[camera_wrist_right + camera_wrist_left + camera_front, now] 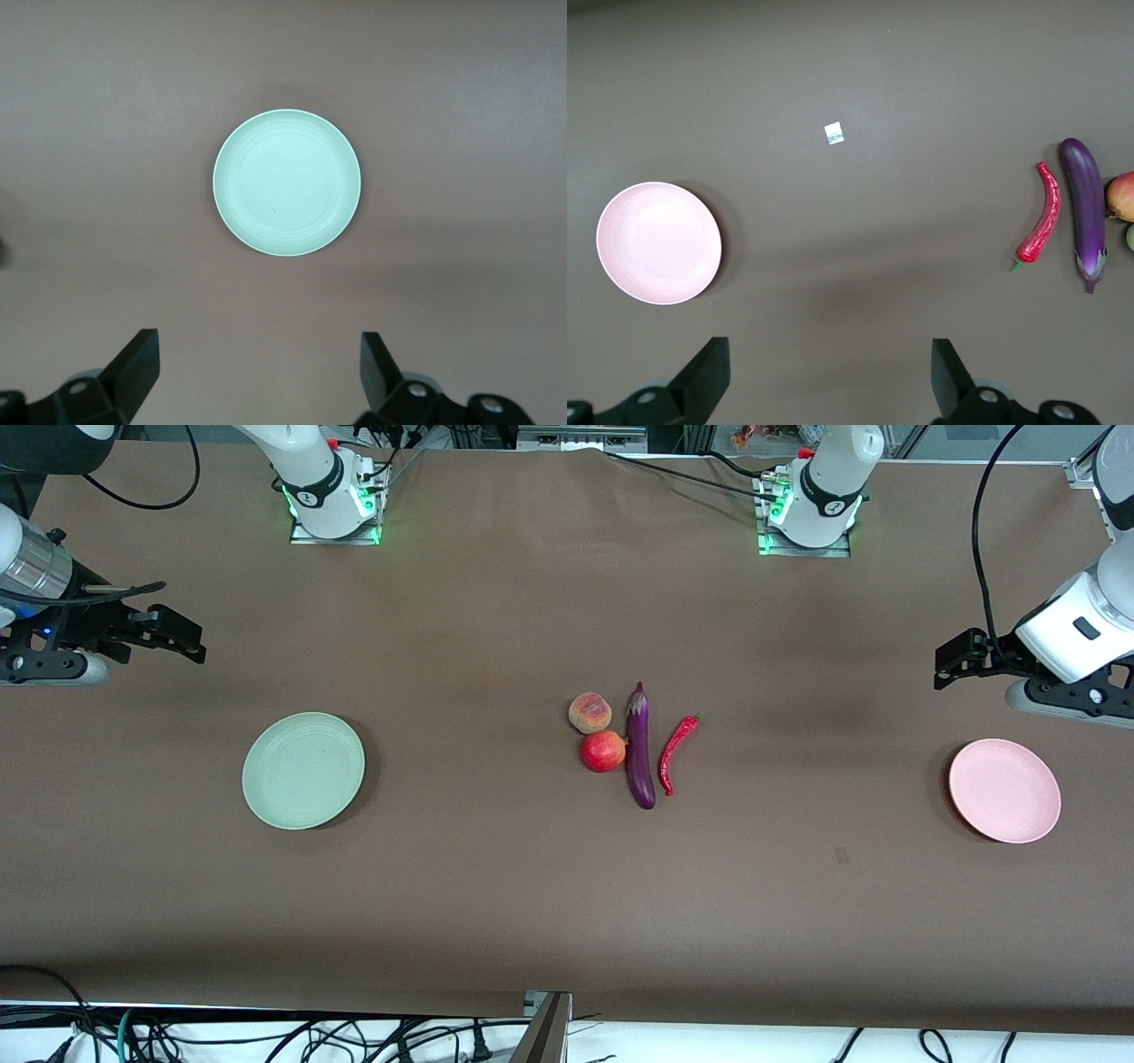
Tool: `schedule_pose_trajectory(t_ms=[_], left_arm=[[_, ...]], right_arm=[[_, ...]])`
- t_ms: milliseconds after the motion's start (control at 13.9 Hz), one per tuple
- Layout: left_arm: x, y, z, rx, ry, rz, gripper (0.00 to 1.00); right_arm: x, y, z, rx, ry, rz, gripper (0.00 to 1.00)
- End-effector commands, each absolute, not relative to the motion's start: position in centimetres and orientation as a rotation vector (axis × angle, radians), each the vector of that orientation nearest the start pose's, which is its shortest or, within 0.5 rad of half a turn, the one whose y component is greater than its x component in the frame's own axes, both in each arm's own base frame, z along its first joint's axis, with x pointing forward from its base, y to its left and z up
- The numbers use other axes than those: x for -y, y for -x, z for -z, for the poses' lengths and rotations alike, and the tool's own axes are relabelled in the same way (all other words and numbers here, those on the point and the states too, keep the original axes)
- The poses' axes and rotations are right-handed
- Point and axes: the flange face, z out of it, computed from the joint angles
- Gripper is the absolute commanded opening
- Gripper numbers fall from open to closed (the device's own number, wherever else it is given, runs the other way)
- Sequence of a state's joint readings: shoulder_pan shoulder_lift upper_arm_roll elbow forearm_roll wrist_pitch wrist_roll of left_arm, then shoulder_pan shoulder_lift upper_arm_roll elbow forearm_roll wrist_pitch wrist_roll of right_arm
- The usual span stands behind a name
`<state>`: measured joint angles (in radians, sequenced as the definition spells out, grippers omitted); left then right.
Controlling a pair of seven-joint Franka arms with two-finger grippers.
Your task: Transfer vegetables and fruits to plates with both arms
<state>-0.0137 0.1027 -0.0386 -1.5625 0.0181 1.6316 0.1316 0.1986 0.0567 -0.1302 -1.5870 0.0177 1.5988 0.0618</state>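
A purple eggplant [640,746], a red chili pepper [676,754], a peach [590,713] and a red pomegranate-like fruit [603,751] lie together mid-table. The pale green plate [303,770] sits toward the right arm's end, the pink plate [1005,789] toward the left arm's end. My left gripper [955,657] is open and empty, up over the table beside the pink plate [658,243]. Its wrist view shows the chili [1043,214], the eggplant [1084,211] and the red fruit's edge [1122,196]. My right gripper [182,640] is open and empty, up beside the green plate [286,182].
A small white tag [834,134] lies on the brown table. The arm bases [332,491] [811,505] stand at the table's edge farthest from the front camera. Cables hang below the near edge [266,1036].
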Motion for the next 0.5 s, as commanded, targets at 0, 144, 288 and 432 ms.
schedule_pose_trajectory(t_ms=[0, 144, 288, 432], left_arm=[[5.1, -58.6, -55.7, -0.365, 3.117, -0.23, 1.0], [7.2, -57.5, -51.8, -0.422, 3.064, -0.542, 1.0], [8.8, -58.0, -46.0, -0.452, 3.028, -0.753, 1.0], [13.0, -60.0, -39.7, -0.546, 2.999, -0.771, 1.0]], right_arm=[[-4.3, -57.2, -59.3, 0.005, 3.145, -0.059, 1.0], [-4.3, -57.2, -59.3, 0.005, 3.145, -0.057, 1.0], [-4.3, -57.2, -59.3, 0.005, 3.145, -0.059, 1.0], [-4.5, -57.2, -59.3, 0.009, 3.145, -0.057, 1.0]])
